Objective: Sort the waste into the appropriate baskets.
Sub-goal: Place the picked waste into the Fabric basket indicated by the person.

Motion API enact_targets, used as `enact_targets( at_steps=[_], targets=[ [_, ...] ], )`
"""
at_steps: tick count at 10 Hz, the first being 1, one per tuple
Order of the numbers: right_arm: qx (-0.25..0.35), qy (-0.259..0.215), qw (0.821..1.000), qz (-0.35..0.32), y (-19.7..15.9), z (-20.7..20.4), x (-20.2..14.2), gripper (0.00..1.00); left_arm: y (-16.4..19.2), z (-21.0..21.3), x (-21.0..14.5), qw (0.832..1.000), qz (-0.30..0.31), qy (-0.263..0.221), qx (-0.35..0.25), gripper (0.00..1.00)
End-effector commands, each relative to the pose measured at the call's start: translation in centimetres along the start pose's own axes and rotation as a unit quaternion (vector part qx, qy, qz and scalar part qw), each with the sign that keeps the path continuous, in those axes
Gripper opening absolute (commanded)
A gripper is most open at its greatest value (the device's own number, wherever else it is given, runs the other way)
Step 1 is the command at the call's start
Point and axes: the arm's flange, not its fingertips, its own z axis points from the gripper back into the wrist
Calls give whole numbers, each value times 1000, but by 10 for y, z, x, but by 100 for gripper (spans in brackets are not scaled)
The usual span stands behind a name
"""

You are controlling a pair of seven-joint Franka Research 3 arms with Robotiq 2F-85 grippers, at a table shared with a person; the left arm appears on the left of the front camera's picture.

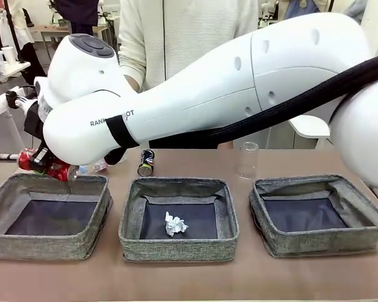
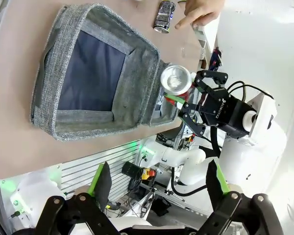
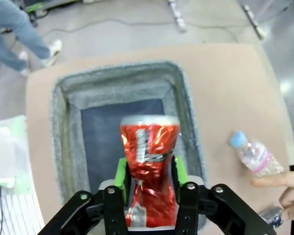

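Front view: the right gripper (image 1: 43, 162) reaches across and pinches the crushed red can (image 1: 28, 160) just above the far rim of the left basket (image 1: 50, 248), whose dark lining lies bare. The middle basket (image 1: 176, 251), next to the left basket, holds a paper ball (image 1: 174, 224), and the right basket (image 1: 321, 242), farthest from it, shows nothing inside. A bottle (image 1: 88, 168), a dark can (image 1: 146, 162) and a cup (image 1: 247, 159) stand on the table (image 1: 189, 283) beyond the baskets' far sides. Left wrist view: the left gripper (image 2: 157, 169) hangs well clear of the left basket, jaws spread and empty, while a person's hand (image 2: 198, 12) rests by the dark can. Right wrist view: the red can sits between the green pads (image 3: 120, 174) with the left basket's lining behind it. I judge the drop is best made with the can low and squarely over that lining, jaws spread fully, followed by a straight lift clear of the wall and the bottle beside it.
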Motion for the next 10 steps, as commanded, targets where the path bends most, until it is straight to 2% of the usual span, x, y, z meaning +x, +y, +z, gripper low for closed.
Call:
enact_targets(
  at_steps=[1,8,10],
  targets=[
    [18,-11,1000,6,-2,6,3,100,2,0,-5,1000,2,-1,7,100],
    [35,-15,999,-1,-4,10,-2,100,2,0,-5,1000,2,-1,7,100],
    [90,-3,996,-24,-8,37,-15,100,2,0,-5,1000,2,-1,7,100]
  ],
)
